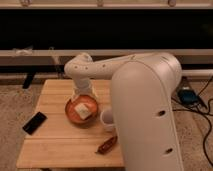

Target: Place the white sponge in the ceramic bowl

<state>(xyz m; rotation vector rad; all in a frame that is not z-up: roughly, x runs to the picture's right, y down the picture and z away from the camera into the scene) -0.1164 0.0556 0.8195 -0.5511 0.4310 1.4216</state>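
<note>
The white sponge [83,110] is a cream block that lies inside the ceramic bowl [69,108], an orange-brown shallow bowl in the middle of the wooden table. My gripper [81,96] hangs from the white arm just above the bowl's far rim, directly over the sponge. It does not touch the sponge.
A flat black phone [34,122] lies at the table's left edge [30,145]. A white cup [107,120] stands right of the bowl. A small red-brown object [106,145] lies near the front. My large white arm body [150,115] covers the table's right side.
</note>
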